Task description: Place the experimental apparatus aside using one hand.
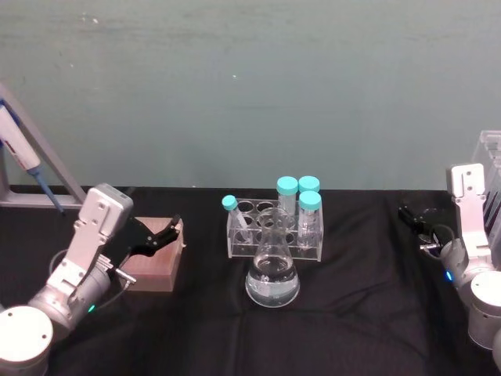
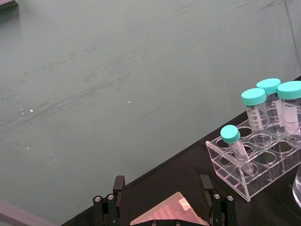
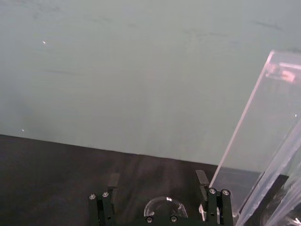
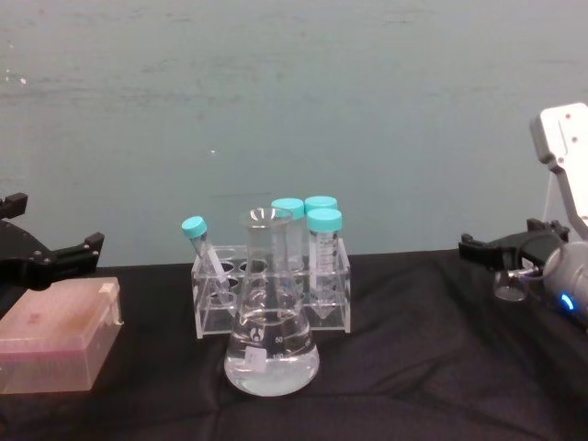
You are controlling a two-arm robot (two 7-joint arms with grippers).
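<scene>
We read "50" on flask (image 4: 272,354); left gripper (image 2: 162,186) fingers (image 2: 119,184) spread above box (image 2: 167,214); right gripper (image 3: 157,181) fingers (image 3: 202,178) released, beaker (image 3: 164,207) between.

The conical flask (image 4: 271,354) bears faint graduation numerals that look like 50 and 100, while the print on the capped tubes (image 2: 256,110) is too small to read.

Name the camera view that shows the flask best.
The chest view. It shows the flask whole and from the side, with its liquid level and graduations, standing in front of the rack. The head view sees the flask from above, its neck foreshortened. The left wrist view catches a sliver of the flask.
</scene>
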